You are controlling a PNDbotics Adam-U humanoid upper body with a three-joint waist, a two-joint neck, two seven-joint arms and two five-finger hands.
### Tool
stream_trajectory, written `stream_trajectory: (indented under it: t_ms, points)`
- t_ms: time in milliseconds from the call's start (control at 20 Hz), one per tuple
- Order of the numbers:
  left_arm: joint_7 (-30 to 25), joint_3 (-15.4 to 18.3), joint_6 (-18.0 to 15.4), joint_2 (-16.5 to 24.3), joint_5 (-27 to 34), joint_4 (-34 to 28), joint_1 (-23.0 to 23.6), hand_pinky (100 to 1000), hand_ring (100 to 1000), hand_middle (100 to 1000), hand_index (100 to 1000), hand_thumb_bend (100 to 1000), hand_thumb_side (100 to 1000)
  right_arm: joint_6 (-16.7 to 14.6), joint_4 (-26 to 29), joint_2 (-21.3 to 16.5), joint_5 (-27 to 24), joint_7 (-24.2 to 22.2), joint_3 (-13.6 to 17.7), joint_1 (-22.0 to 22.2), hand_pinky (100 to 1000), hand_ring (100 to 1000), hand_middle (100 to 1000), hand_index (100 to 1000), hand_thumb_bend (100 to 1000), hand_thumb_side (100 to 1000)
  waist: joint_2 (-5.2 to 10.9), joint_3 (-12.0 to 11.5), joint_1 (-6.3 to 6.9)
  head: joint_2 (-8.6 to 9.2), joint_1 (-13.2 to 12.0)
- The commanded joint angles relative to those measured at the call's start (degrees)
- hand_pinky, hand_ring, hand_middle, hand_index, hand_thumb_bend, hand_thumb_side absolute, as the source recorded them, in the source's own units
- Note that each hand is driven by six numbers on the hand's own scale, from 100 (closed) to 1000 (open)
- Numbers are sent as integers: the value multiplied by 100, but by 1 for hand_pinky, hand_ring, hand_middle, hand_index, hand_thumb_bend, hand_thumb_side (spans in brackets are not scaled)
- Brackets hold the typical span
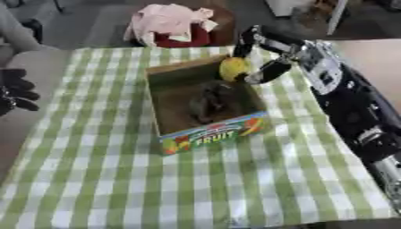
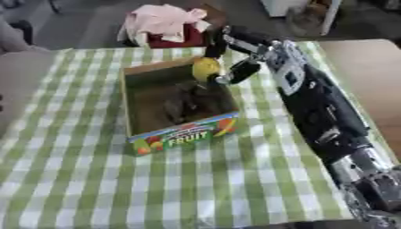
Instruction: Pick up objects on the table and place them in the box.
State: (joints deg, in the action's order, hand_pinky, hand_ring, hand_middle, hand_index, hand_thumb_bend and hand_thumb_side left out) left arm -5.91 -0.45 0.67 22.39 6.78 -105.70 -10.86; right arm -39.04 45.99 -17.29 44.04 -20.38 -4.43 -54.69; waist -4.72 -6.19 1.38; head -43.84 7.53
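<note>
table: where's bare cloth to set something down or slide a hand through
Free: the wide checked tablecloth in front of the fruit box, and the strip left of it. Crowded: the box's far right corner, where the right hand holds a yellow fruit.

The right arm (image 1: 352, 107) reaches in from 4 o'clock toward 12. Its right hand (image 1: 262, 56) has fingers (image 1: 270, 70) curled in a pinch. The left hand (image 1: 14, 91) rests at 9 o'clock, fingers relaxed.

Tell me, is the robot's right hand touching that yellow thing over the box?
Touching. In the left eye view the right hand has its fingers curled round the yellow object, no gap between them.
</note>
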Motion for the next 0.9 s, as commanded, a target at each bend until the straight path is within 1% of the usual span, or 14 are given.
stream_trajectory:
  t_ms: [50, 100, 200, 250, 350, 500, 650, 800, 900]
  points:
    - [-32, 10, -4, 31, 35, -116, -85, 562, 602, 581, 754, 100, 817, 33, -180, 89, 450, 297, 138, -207, 610, 598, 575, 720, 447, 326, 50, -26, 20, 5, 50]
    - [-33, 11, -2, 22, 38, -117, -83, 562, 602, 581, 753, 100, 817, 31, -208, 118, 556, 433, 149, -212, 613, 605, 587, 738, 451, 357, 46, -33, 21, 6, 51]
    - [-32, 13, 3, 7, 41, -117, -74, 565, 601, 581, 753, 100, 818, 5, -223, 144, 735, 691, 134, -204, 621, 627, 626, 807, 463, 436, 40, -33, 18, 10, 35]
    - [-32, 14, 6, 2, 41, -115, -71, 566, 601, 581, 753, 100, 818, -4, -217, 145, 803, 801, 125, -194, 623, 633, 637, 814, 466, 448, 38, -30, 16, 13, 25]
    - [-32, 17, 7, -7, 41, -115, -62, 566, 601, 581, 753, 100, 819, -38, -168, 119, 860, 977, 103, -165, 621, 637, 647, 815, 466, 449, 37, -16, 10, 14, 8]
    - [-29, 29, 6, 0, 32, -113, -31, 566, 601, 580, 753, 100, 821, -126, 17, 27, 708, 1130, 57, -118, 618, 631, 639, 807, 463, 426, 42, 17, -1, 1, -12]
    - [-18, 51, 6, 1, 15, -96, 9, 567, 600, 579, 753, 100, 825, -222, 398, -138, 229, 1137, -35, -19, 610, 621, 626, 798, 459, 380, 44, 64, -17, -8, -46]
    - [-3, 77, 5, -4, -16, -61, 57, 567, 600, 579, 753, 100, 828, -237, 1028, -402, -570, 942, -186, 216, 607, 620, 624, 797, 454, 338, 30, 105, -30, -13, -95]
    - [7, 93, -1, -6, -37, -41, 85, 567, 600, 579, 752, 100, 830, -122, 1513, -599, -1162, 751, -236, 445, 602, 618, 620, 793, 450, 306, 19, 127, -34, -14, -139]
